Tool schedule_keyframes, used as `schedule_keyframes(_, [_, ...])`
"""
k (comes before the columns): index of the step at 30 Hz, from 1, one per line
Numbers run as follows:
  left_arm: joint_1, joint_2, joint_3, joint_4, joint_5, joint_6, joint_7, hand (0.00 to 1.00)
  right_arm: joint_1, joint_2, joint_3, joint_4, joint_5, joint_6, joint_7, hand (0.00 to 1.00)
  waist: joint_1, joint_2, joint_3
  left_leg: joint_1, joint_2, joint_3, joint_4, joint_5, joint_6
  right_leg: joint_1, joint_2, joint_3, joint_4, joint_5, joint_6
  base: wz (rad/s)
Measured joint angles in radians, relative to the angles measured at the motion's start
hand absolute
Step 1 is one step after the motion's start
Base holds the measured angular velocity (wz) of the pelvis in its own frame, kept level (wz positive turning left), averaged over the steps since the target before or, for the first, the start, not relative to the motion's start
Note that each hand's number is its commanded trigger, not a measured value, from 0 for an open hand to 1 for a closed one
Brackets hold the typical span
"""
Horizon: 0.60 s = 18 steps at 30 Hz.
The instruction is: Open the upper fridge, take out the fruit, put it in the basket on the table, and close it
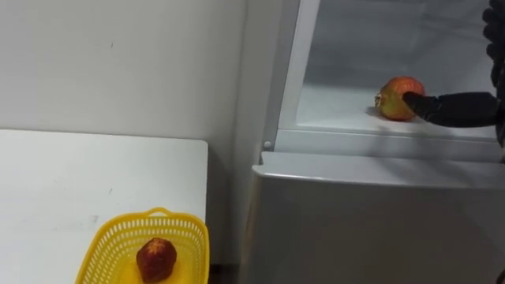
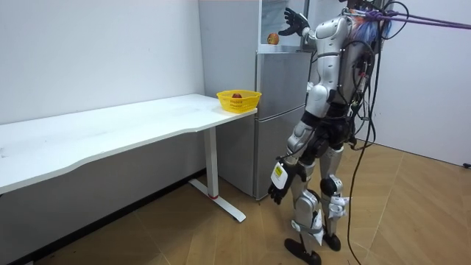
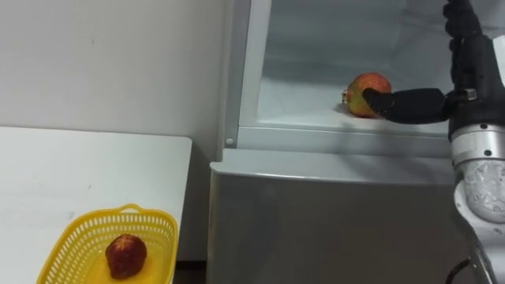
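Note:
A round red-yellow fruit (image 1: 397, 99) (image 3: 363, 88) lies on the white shelf (image 1: 335, 110) of the open upper fridge compartment. My right hand (image 3: 472, 75) reaches in from the right, open, fingers straight up. Its thumb (image 1: 450, 109) stretches left and overlaps the fruit's right side in view, not yet touching it. Nothing is held. In the room view I stand upright facing the fridge (image 2: 280, 110), right hand (image 2: 294, 22) raised to the fruit (image 2: 273, 38). My left hand (image 2: 277, 193) hangs by my thigh with relaxed fingers.
A yellow mesh basket (image 1: 118, 233) (image 2: 238, 99) with one dark red fruit (image 1: 156, 259) stands on the white table's (image 1: 79, 173) corner, left of the fridge. The closed lower fridge door (image 1: 371, 221) is below the shelf. A narrow gap separates table and fridge.

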Motion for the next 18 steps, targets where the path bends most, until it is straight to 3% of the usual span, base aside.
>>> schedule_keyframes(6, [0.021, 0.001, 0.002, 0.0, 0.01, 0.001, 0.019, 0.0, -0.004, -0.013, 0.001, 0.061, 0.06, 0.0, 0.029, 0.0, 0.0, -0.007, -0.0058, -0.001, -0.001, -0.002, 0.003, 0.0, 0.0, 0.0, 0.0, -0.004, 0.0, 0.0, 0.0, 0.0])
schedule_keyframes(11, [0.031, 0.004, 0.002, -0.001, 0.01, 0.002, 0.018, 0.0, -0.044, -0.039, 0.025, 0.114, 0.097, 0.001, 0.052, 0.0, -0.002, -0.01, -0.0082, 0.0, -0.001, -0.005, 0.003, 0.001, -0.001, 0.002, -0.001, -0.014, -0.002, 0.0, 0.0, 0.01])
schedule_keyframes(15, [0.031, 0.014, 0.008, -0.003, 0.01, 0.003, 0.007, 0.0, -0.058, -0.077, 0.06, 0.176, 0.097, 0.001, 0.072, 0.0, -0.001, -0.02, -0.0154, 0.0, -0.002, -0.02, 0.005, 0.001, -0.002, 0.007, -0.001, -0.028, -0.002, 0.0, 0.0, 0.08])
schedule_keyframes(18, [0.035, 0.015, 0.023, -0.003, 0.01, 0.003, -0.003, 0.0, -0.058, -0.079, 0.06, 0.19, 0.097, 0.002, 0.079, 0.0, 0.002, -0.022, -0.0163, 0.0, -0.002, -0.022, 0.005, 0.002, -0.002, 0.008, -0.001, -0.029, -0.002, 0.0, 0.0, 0.01])
